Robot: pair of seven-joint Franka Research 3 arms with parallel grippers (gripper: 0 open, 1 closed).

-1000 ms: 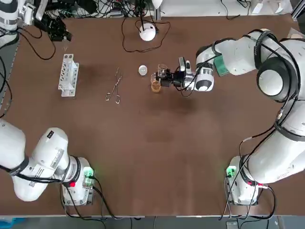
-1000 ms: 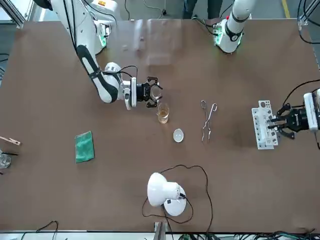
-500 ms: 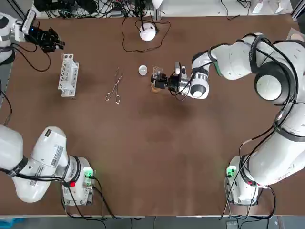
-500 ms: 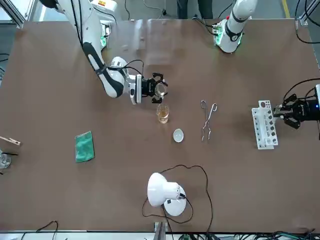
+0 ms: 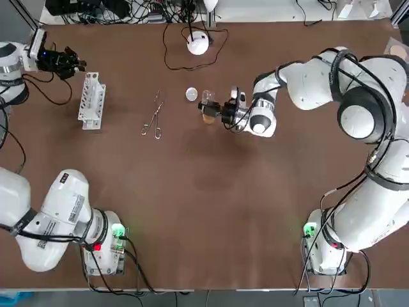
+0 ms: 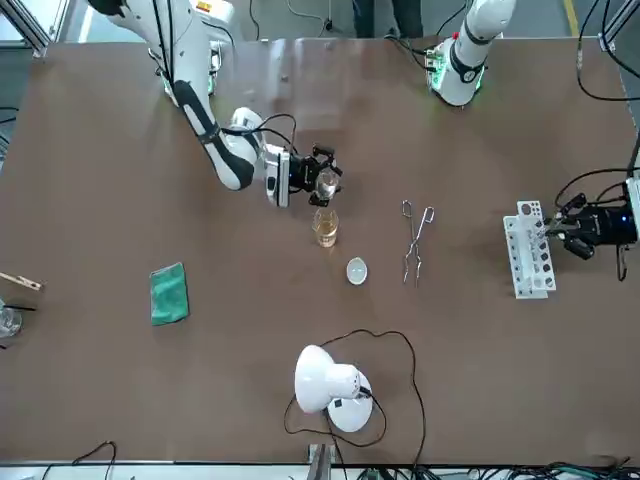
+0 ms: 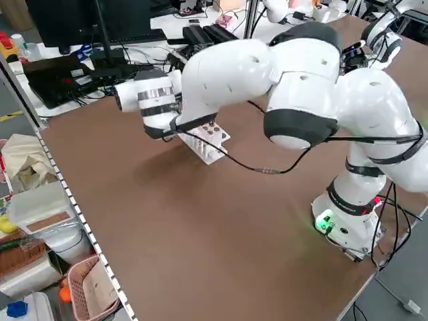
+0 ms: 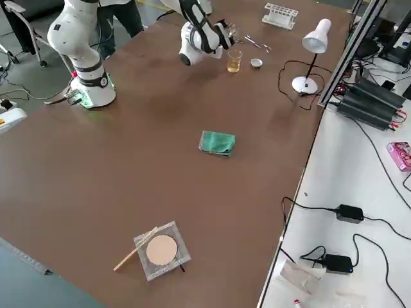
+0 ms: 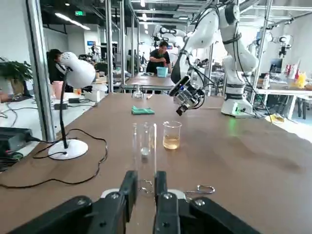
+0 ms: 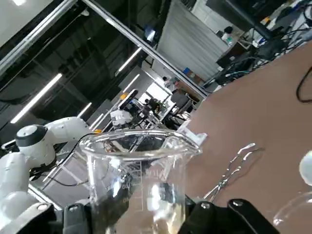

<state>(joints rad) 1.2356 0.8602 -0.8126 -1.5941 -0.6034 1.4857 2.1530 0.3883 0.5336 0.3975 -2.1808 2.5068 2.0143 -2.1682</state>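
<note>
Glass beaker (image 5: 206, 97): it sits clamped between the fingers of the right gripper (image 5: 212, 107), which are spread only as wide as its body. It is raised off the tabletop (image 5: 204, 192) past the middle, on the far side from the arms' bases. It is clear, with printed graduation marks and a pouring lip at the rim. Close by it stands a second beaker (image 5: 208, 118) with amber liquid in its bottom; whether the two touch cannot be told.

The left gripper (image 5: 71, 62) hangs at the far left corner, just beside the end of the test tube rack (image 5: 91, 102). Its fingers (image 9: 127, 190) are pressed together on a clear test tube (image 9: 145, 146), which stands upright between them.

Counted: two beakers, one test tube, one white rack, one pair of metal tongs (image 5: 153, 115) lying between rack and beakers, one small round dish (image 5: 191, 94) just beside the beakers, one white desk lamp (image 5: 198, 43) at the far edge, and one green cloth (image 6: 168, 293) lying well apart.
</note>
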